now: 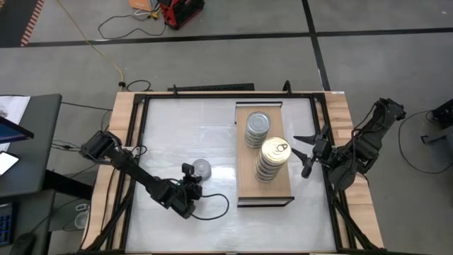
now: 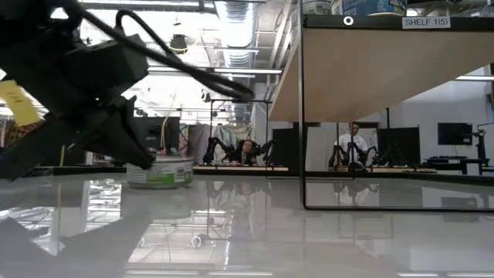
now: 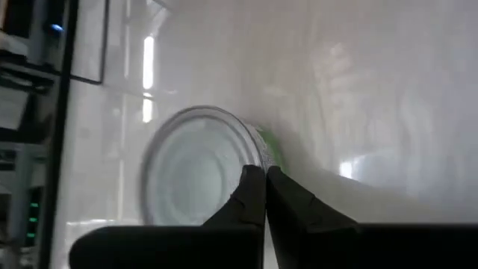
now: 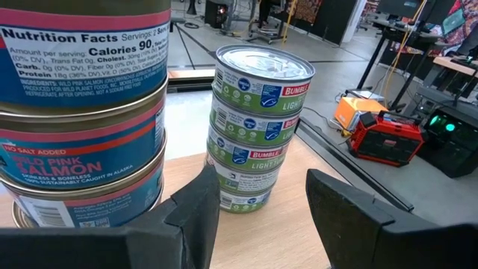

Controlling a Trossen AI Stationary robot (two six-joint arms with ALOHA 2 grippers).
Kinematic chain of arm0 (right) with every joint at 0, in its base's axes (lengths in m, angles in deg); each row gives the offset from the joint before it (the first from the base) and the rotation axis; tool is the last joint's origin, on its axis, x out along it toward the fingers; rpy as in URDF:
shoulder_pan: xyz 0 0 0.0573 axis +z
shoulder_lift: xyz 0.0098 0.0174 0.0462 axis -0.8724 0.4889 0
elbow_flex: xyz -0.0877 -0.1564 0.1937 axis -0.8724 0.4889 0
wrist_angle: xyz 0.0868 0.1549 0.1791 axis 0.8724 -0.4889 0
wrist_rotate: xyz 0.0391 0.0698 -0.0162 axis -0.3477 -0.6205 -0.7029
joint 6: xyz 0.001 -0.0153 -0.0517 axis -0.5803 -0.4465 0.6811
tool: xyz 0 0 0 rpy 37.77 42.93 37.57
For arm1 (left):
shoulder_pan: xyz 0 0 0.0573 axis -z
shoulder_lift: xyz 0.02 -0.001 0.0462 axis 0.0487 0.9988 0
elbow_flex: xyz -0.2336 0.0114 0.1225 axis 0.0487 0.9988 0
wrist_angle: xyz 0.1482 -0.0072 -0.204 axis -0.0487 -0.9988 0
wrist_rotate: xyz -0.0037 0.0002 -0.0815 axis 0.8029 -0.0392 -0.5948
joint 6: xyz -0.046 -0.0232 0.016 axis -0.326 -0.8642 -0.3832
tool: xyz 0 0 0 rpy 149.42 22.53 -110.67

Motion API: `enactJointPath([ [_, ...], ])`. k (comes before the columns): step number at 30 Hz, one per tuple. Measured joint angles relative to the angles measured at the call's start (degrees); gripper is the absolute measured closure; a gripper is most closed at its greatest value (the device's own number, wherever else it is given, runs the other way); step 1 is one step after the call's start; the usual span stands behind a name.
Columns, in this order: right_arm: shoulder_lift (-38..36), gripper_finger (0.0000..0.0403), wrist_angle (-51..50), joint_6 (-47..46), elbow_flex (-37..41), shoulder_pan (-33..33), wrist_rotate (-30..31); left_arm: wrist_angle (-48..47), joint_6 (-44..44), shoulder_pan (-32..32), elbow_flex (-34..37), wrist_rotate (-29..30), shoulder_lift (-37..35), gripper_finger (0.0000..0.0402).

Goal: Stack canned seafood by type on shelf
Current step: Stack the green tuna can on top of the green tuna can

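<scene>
A light-wood shelf (image 1: 246, 159) with a dark frame stands right of the table's middle. It carries a stack of green-labelled tins with silver lids (image 1: 257, 129) (image 4: 258, 127) and a stack of pink-salmon tins topped by a gold pull-tab lid (image 1: 272, 157) (image 4: 82, 112). One silver-lidded tin (image 1: 202, 168) (image 3: 198, 168) (image 2: 160, 170) stands alone, base down, on the tabletop left of the shelf. My left gripper (image 1: 190, 174) (image 3: 265, 190) is shut, on the near side of this tin. My right gripper (image 1: 306, 153) (image 4: 261, 213) is open, off the shelf's right edge, facing the stacks. My left gripper's shut fingertips (image 3: 254, 183) lie at the lone tin's rim (image 3: 258, 146), beside its green label, slanting down from the table's near side. I cannot tell whether they touch it. The tin stands upright on the tabletop.
The white tabletop (image 1: 177, 127) has dark rails and wooden side strips. A red device (image 1: 180, 10) (image 4: 388, 138) and cables lie on the floor beyond the far edge. A desk with screens (image 1: 18, 142) stands left. People (image 2: 351, 143) sit far behind the table.
</scene>
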Motion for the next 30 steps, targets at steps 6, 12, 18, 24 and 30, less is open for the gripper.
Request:
enactJointPath([
  [6,0.0,0.0177,-0.02,0.07,0.0,0.0,0.0,-1.4,-0.55,0.07,0.15,-6.23,-0.37,0.0401],
  [12,-0.02,0.0177,0.03,0.14,0.0,0.0,0.0,-1.96,-3.28,-0.3,-0.88,-4.12,-0.48,0.0401],
  [18,-0.02,0.0177,0.2,0.12,0.0,-0.11,0.0,-16.3,-2.15,-1.4,-7.87,-9.74,-2.72,0.0401],
  [24,-0.02,0.0177,0.25,0.66,0.0,-0.11,0.0,-28.62,-9.56,-2.92,-16.81,-14.71,-7.43,0.0376],
  [30,-0.02,0.0177,0.86,1.48,0.0,-0.11,0.06,-16.41,-6.45,0.32,-18.51,-13.03,-7.78,0.0273],
])
